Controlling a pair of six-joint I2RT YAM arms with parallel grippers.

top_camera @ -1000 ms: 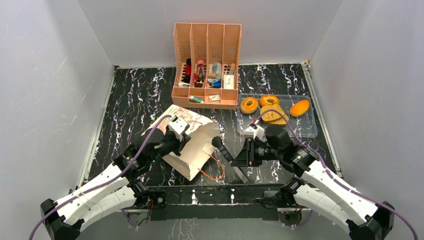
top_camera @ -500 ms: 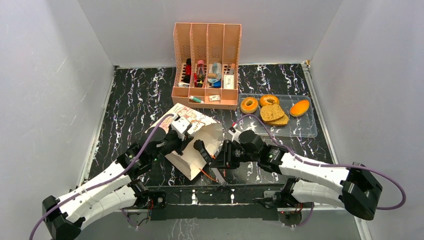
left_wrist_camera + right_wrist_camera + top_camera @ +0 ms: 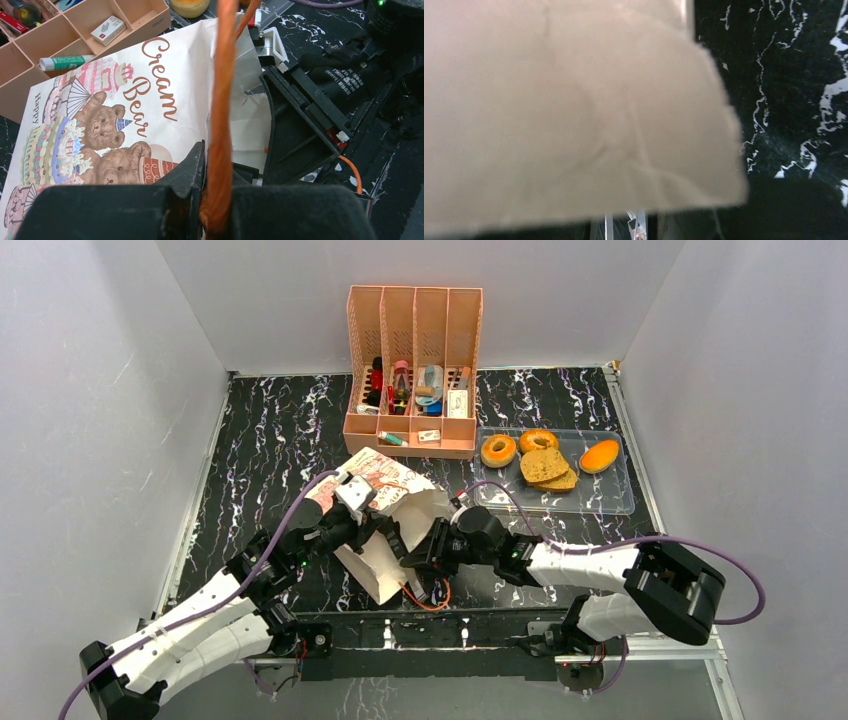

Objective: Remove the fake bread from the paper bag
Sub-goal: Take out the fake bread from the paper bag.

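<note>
The paper bag (image 3: 392, 508) lies tilted at the table's middle, its bear picture (image 3: 100, 130) facing up. My left gripper (image 3: 215, 165) is shut on the bag's orange cord handle (image 3: 221, 100) and holds it taut. My right gripper (image 3: 412, 558) is at the bag's open mouth, jaws apart, one black finger (image 3: 305, 107) beside the paper. Bag paper (image 3: 574, 100) fills the right wrist view and hides those fingers. Fake bread lies on the clear tray (image 3: 612, 502): two rings (image 3: 498, 450) (image 3: 538, 440), toast slices (image 3: 547, 468) and an orange bun (image 3: 599, 455).
A peach desk organizer (image 3: 413, 370) with small items stands at the back centre, just behind the bag. The bag's second orange cord (image 3: 434, 596) loops on the table near the front edge. Grey walls close in both sides.
My right arm has swung left from beside the tray to the bag's mouth, its jaws spreading a little. The left gripper kept its hold on the cord, and the bag's top rose slightly.
</note>
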